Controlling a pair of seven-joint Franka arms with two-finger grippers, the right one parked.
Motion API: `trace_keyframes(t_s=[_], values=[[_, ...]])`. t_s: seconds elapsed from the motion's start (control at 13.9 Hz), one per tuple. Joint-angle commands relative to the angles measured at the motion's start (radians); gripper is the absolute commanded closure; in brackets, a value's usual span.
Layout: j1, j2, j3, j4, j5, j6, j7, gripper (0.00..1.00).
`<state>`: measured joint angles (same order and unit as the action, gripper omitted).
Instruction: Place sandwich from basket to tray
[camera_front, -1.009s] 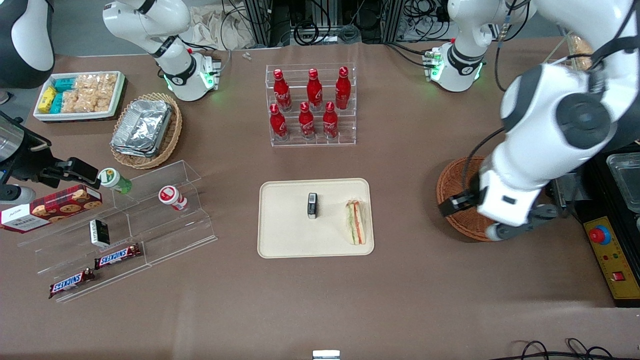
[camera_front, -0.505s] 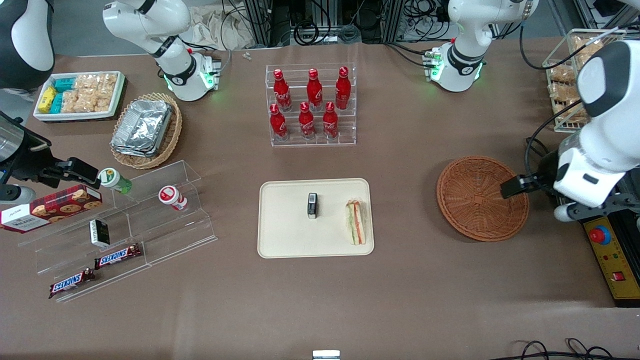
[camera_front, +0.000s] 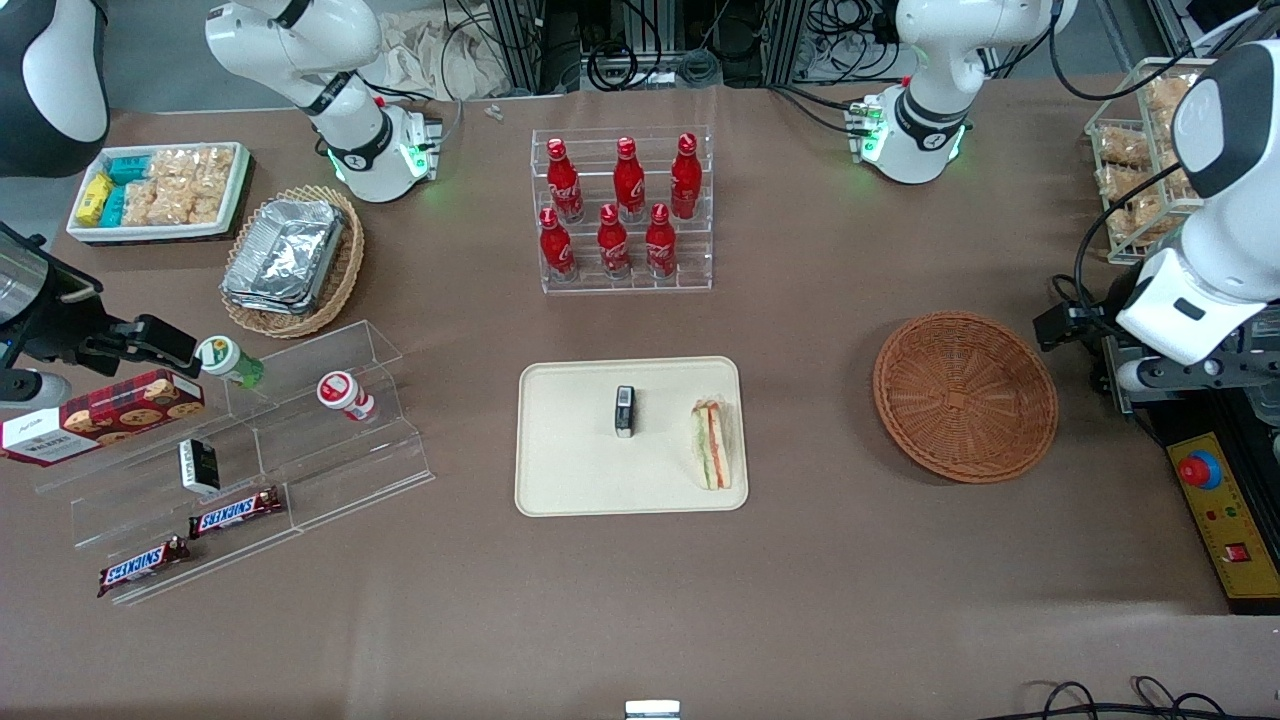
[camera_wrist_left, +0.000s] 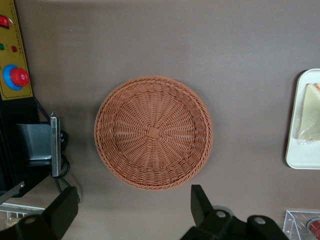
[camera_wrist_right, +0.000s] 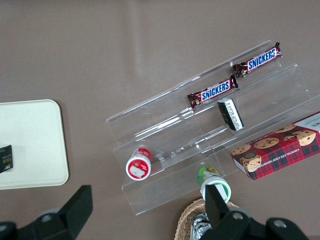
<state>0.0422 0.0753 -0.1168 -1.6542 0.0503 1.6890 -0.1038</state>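
Note:
The sandwich (camera_front: 712, 445) lies on the beige tray (camera_front: 570, 460), at the tray's end nearest the basket. It also shows in the left wrist view (camera_wrist_left: 310, 112), on the tray's rim end (camera_wrist_left: 296, 159). The reddish-brown basket (camera_front: 965, 397) is empty; its woven bottom is bare in the left wrist view (camera_wrist_left: 152, 132). My left gripper (camera_front: 1095, 345) hangs high beside the basket, toward the working arm's end of the table. It is open wide and empty (camera_wrist_left: 131, 210).
A small black packet (camera_front: 624, 411) lies mid-tray. A clear rack of red bottles (camera_front: 622, 210) stands farther from the front camera than the tray. A yellow control box with a red stop button (camera_front: 1200, 470) sits beside the basket. A wire rack of snacks (camera_front: 1135, 160) stands near the arm.
My left arm has swung off the basket toward its own end of the table and away from the front camera. The basket is now uncovered. Sandwich and tray have not moved.

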Motion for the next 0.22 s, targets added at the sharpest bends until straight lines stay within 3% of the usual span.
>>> trace_keyframes(t_s=[0.0,0.14], values=[[0.002,0.044,-0.004,0.091,-0.004,-0.029,0.03,0.0],[0.007,0.069,-0.003,0.123,-0.004,-0.043,0.023,0.0]])
